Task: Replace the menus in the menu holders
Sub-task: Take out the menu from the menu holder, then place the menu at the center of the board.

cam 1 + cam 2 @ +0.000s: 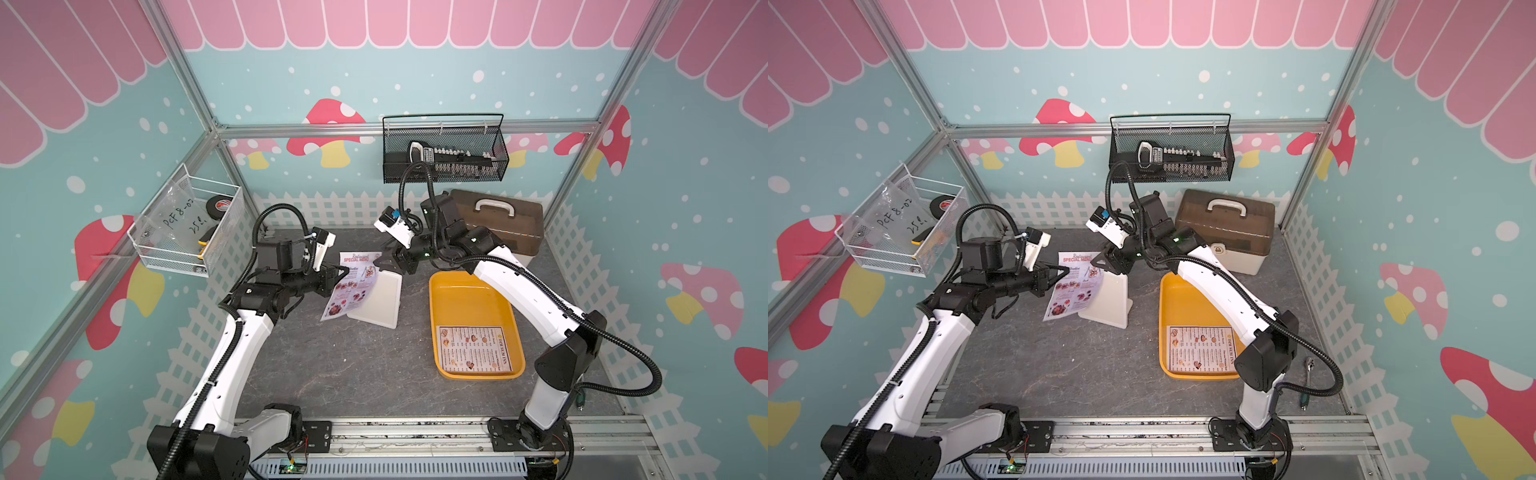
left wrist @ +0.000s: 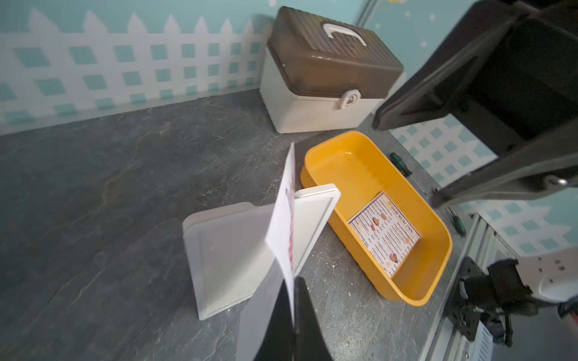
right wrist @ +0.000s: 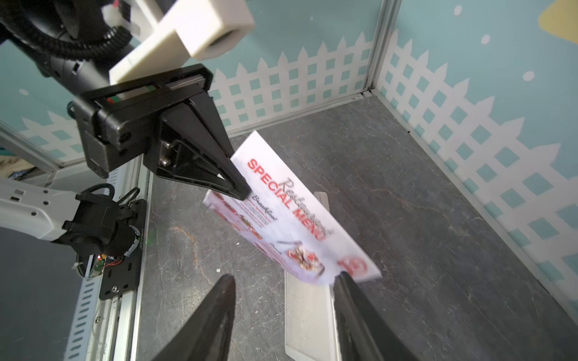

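The pinkish Special Menu hangs tilted in the air in front of the white menu holder, which stands on the table. My left gripper is shut on the sheet's left edge. My right gripper is open above the holder's top, with the sheet's far corner beside one finger. The white Dim Sum Inn menu lies flat in the near end of the yellow tray.
A brown-lidded toolbox stands at the back right, behind the yellow tray. Screwdrivers and a ratchet lie by the right fence. A black mesh basket hangs on the back wall and a wire basket on the left wall.
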You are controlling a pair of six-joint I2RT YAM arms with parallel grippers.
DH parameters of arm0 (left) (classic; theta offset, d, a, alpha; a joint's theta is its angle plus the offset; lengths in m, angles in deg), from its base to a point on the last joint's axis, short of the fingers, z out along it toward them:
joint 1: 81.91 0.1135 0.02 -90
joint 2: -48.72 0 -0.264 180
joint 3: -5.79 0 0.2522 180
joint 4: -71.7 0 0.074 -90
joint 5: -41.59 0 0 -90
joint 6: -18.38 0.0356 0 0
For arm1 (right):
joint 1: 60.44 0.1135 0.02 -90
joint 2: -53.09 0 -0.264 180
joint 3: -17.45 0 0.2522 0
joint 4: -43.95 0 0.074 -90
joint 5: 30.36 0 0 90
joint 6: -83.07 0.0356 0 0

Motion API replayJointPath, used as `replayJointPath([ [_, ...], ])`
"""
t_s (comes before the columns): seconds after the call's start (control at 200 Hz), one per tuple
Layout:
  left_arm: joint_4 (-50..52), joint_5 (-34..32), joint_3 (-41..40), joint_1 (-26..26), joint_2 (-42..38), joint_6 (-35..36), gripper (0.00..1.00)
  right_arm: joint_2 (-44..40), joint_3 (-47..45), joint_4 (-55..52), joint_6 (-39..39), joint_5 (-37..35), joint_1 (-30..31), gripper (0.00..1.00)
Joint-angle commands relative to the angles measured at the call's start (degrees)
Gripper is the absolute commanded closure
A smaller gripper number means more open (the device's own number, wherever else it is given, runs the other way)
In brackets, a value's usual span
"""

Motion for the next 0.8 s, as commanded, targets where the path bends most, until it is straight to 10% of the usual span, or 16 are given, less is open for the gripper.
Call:
replayJointPath([
  [0.0,1.87,-8.1,-3.4,4.85,-4.1,-6.08,1.0,0.6,3.51,0.04,-0.72,-1.97,-2.07,0.41],
  [0.24,1.71,-15.85,-9.99,12.94,-5.99,-11.73,0.94,0.35,4.52,0.33,0.53,-0.85,-3.3,0.38],
  [0.795,2.86,-33.77,-5.59,18.41,19.27,-7.71,0.85,-0.24,-5.01,3.25,2.48,-1.8,-3.3,0.31],
])
